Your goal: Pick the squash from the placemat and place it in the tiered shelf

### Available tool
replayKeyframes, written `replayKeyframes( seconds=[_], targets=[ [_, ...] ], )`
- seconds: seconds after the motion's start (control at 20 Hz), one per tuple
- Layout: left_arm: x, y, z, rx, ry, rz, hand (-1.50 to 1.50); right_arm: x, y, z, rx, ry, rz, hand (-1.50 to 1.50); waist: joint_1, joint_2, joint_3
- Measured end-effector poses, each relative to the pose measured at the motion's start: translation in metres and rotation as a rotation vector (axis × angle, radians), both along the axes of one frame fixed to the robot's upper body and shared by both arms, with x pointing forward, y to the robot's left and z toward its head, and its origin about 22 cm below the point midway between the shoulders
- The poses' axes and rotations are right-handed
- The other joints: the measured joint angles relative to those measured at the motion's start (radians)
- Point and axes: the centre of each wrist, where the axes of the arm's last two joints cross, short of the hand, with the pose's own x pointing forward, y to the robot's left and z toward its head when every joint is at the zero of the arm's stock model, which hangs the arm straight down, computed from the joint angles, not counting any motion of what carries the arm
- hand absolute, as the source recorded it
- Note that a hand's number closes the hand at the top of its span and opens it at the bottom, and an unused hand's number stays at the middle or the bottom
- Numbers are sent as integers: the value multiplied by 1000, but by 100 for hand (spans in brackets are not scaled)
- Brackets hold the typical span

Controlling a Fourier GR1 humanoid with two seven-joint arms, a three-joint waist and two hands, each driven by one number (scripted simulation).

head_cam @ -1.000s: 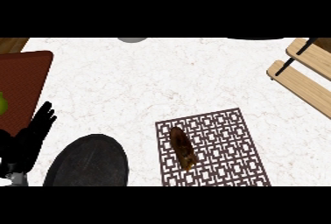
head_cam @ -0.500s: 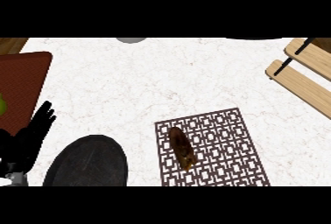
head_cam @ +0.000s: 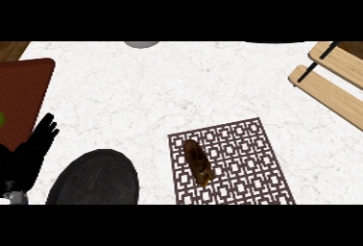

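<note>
Brown and oblong, the squash (head_cam: 199, 162) lies untouched on the patterned placemat (head_cam: 245, 166), lower centre. Nothing has shifted in the last second: the left hand (head_cam: 32, 149) rests open at the left edge, and the tiered shelf (head_cam: 333, 79) waits upper right.

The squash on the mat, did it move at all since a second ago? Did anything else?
Nothing visibly changed. The squash lies on the placemat as before, untouched. The left hand stays open at the left edge, beside the dark plate. The tiered shelf stays at the upper right. The right hand is not in view.
</note>
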Motion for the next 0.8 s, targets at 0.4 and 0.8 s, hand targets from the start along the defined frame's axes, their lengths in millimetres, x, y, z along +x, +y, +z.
replayKeyframes(
  seconds=[0.4, 0.8],
  targets=[
    [-4, 14, -3, -4, 8, 25, 0, -111, -16, 49, 20, -83, -94, -150, -25, -6, 0],
    [-16, 20, -3, -5, 16, 62, 0, -224, -38, 73, -15, -83, -94, -150, -66, -18, 1]
  ],
)
